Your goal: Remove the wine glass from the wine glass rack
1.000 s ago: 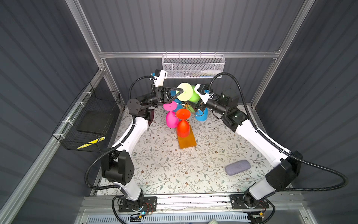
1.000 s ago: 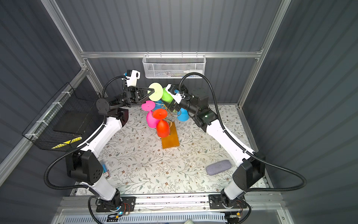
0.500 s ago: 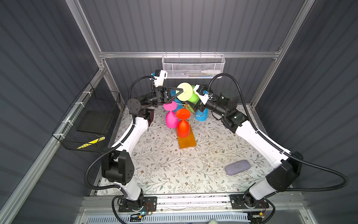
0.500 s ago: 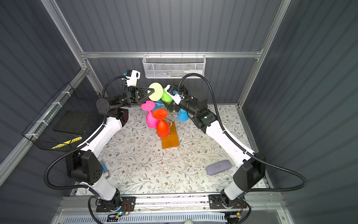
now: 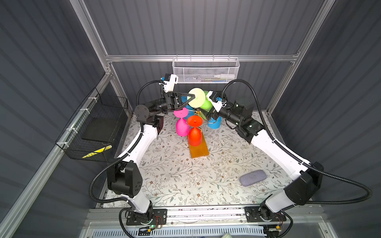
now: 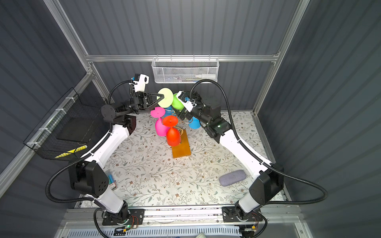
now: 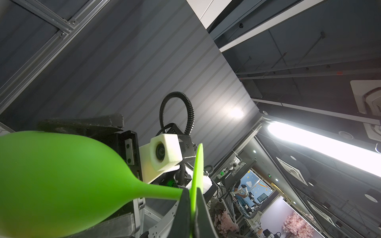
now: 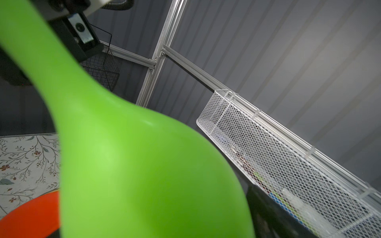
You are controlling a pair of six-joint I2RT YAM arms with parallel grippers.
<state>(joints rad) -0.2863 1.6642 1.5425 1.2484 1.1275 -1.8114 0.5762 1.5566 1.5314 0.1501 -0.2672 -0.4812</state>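
At the back of the floral table, both arms meet over the wine glass rack [image 5: 199,149] [image 6: 181,149], where I have the green wine glass [image 5: 206,103] [image 6: 176,102] lying nearly on its side above the gold wire top, foot towards the left arm and bowl towards the right. The left gripper [image 5: 193,96] [image 6: 164,95] is pinched together on the thin edge of the glass's foot, as my left wrist camera shows plainly. The right gripper [image 5: 206,109] has its jaws spread wide on either side of the bowl (its fingers [image 7: 82,123] show above and below the green curve), and I cannot tell whether the pads press on it. I also cannot tell whether the stem is clear of the rack's scroll arm. Below it, a pink glass [image 5: 181,127], a red glass [image 5: 194,136] and a blue glass [image 5: 214,123] hang upside down on the rack.
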